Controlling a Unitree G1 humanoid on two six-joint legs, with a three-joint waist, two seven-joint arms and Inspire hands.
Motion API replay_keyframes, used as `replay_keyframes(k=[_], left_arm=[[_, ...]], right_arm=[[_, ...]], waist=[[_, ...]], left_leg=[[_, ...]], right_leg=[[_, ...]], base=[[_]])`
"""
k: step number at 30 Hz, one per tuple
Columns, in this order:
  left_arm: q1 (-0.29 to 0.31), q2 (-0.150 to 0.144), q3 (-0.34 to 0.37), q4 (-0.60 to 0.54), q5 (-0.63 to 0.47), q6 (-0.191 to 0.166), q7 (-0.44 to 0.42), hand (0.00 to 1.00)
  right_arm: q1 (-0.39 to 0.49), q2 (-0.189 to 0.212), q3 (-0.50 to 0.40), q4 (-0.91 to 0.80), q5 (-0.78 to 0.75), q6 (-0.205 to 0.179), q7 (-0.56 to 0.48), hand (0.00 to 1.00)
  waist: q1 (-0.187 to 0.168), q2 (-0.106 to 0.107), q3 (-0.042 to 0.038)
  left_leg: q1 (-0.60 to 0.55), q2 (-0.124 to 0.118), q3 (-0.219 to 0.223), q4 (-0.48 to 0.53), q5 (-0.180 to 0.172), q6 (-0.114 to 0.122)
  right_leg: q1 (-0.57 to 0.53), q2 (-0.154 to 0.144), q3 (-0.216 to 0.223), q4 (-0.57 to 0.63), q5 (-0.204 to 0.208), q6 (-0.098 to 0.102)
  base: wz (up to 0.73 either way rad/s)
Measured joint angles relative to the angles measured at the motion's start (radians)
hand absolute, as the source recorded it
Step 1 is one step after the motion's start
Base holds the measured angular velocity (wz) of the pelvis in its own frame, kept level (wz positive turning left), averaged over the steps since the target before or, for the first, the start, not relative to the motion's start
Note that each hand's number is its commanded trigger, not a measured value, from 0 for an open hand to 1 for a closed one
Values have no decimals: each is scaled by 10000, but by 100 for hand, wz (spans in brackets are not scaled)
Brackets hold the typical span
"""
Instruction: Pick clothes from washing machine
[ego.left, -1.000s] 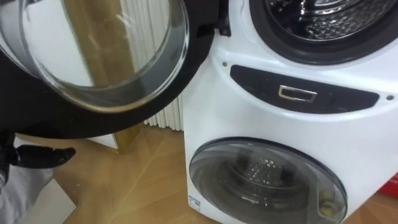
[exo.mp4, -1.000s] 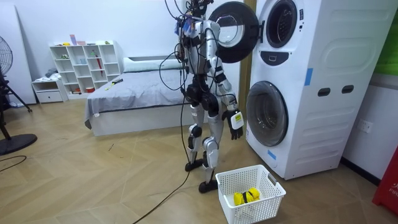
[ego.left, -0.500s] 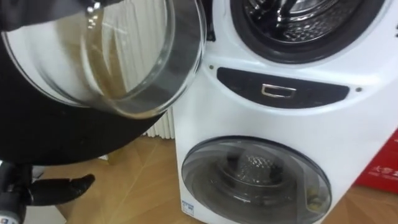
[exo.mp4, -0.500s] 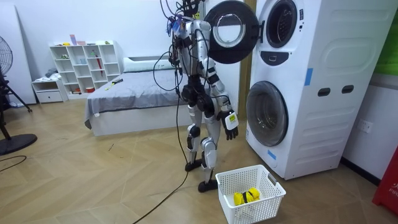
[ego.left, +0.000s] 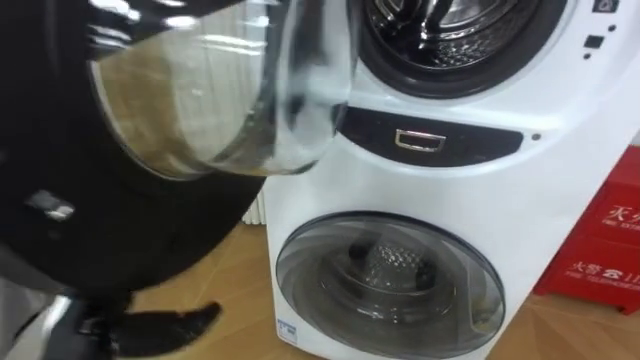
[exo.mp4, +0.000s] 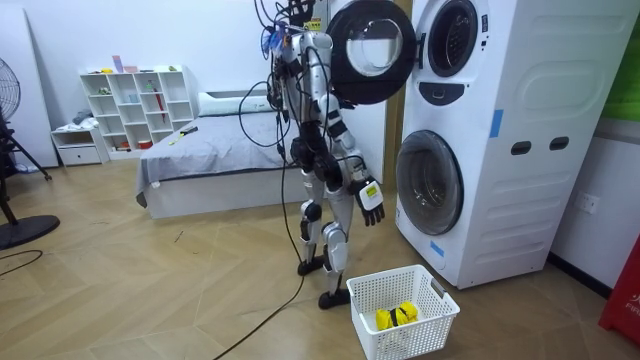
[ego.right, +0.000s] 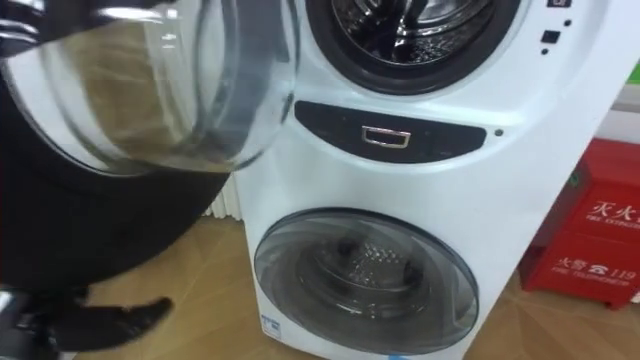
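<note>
The upper washing machine's drum (ego.left: 450, 30) stands open, and only bare metal shows inside it; I see no clothes there. Its round glass door (ego.left: 220, 100) is swung out to my left and hangs close before my head. Below it, the lower machine's door (ego.left: 385, 280) is closed. My left hand (ego.left: 160, 325) is low at the lower left under the open door, its dark fingers straight and holding nothing. In the room view my right hand (exo.mp4: 371, 197) hangs beside the lower machine. I stand upright just left of the stacked machines (exo.mp4: 480, 140).
A white laundry basket (exo.mp4: 430, 310) sits on the floor by my feet with a yellow item (exo.mp4: 393, 316) in it. A red box (ego.left: 600, 240) stands right of the machines. A bed (exo.mp4: 210, 150), a white shelf (exo.mp4: 135, 105) and a fan (exo.mp4: 10, 200) are behind me.
My head view has shifted right, so the open door now covers more of the left side. My upper body has drawn slightly away from the machines and the left hand has come further into view.
</note>
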Motion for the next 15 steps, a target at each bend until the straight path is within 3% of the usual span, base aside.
replay_keyframes(k=[3,10,15], left_arm=[[22,25,-720,31,13,-131,-610,0],[20,76,-1039,182,-15,-677,-1453,0],[-38,117,-1410,451,-284,-965,-1970,0]], right_arm=[[-18,27,154,3,616,-96,-8,0],[-20,57,159,-88,1030,-306,52,0],[-20,353,191,-379,1277,-568,95,0]], waist=[[-61,0,3],[-339,-22,23],[-547,-61,33]], left_leg=[[191,-16,69,-248,51,-62],[573,155,446,-565,11,-202],[709,280,525,-718,-107,-385]], right_leg=[[13,38,105,1,-37,-48],[18,224,341,11,-132,-279],[25,382,372,12,-328,-429]], base=[[-14],[-18],[-7]])
